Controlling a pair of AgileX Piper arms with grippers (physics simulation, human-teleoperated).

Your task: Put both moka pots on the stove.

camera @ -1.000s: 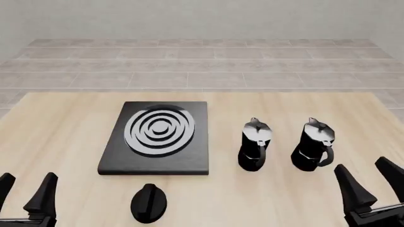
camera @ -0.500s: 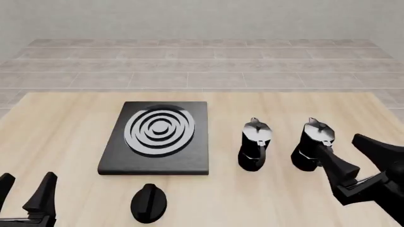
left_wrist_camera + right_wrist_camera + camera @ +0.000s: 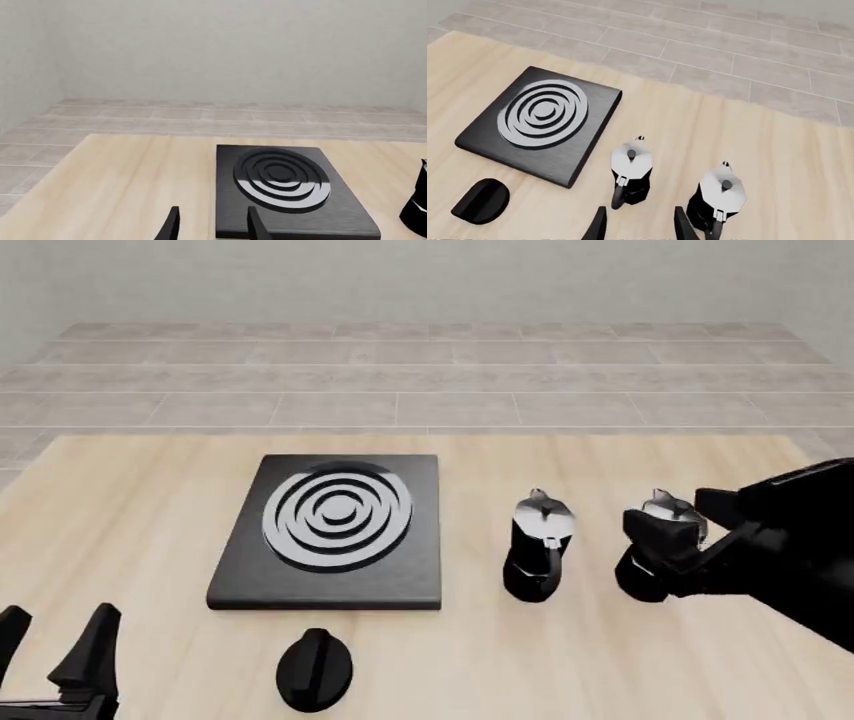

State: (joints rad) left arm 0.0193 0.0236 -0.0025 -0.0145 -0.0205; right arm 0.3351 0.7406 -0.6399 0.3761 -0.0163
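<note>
Nearest, the left pincer [image 3: 54, 650] hangs released over the pale wooden worktop [image 3: 147, 490], beside a low black oval knob [image 3: 315, 669]. Farther on, both black faceted silver-lidded moka pots [image 3: 538, 558] [image 3: 657, 558] stand right of the flat black ringed stove [image 3: 334, 530]; the right pincer [image 3: 637, 224], fingers apart, hovers at the rightmost pot. No writing shows.

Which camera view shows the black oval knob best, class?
The front view: the knob lies whole and unobstructed on the table, nearer the camera than the stove. The right wrist view also shows it whole, slightly larger but near the picture's edge. The left wrist view does not show it.
</note>
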